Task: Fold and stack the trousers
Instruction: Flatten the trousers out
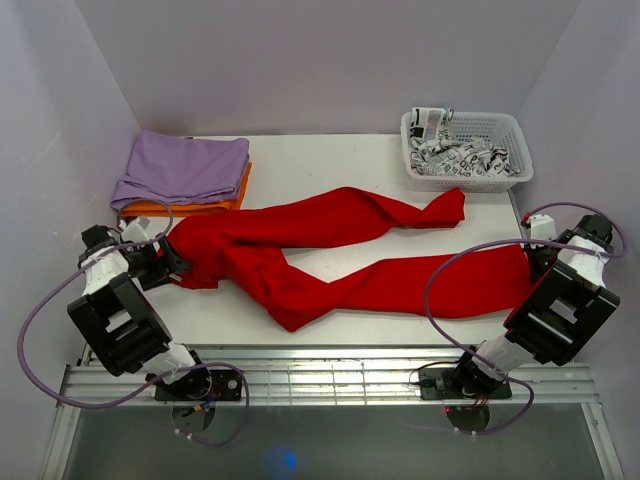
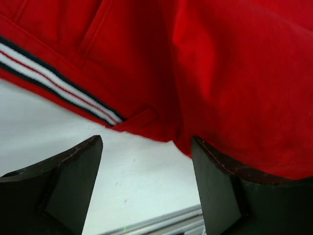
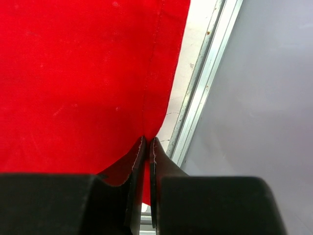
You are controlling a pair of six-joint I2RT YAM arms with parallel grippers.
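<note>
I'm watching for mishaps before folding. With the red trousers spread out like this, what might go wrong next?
1. Only the right gripper grips the trousers, at a leg end; the left gripper is open by the waistband, so a pull may bunch them lopsidedly.
2. That grip sits at the right edge of the table, so fabric might slip off.
3. The far leg ends near the basket and might snag it.

open table (image 1: 330,165) behind trousers (image 1: 330,270), basket (image 1: 450,182) far right, folded cloths (image 1: 180,170) far left

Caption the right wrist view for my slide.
Right gripper shut on the red trousers near the table's metal edge rail.
</note>
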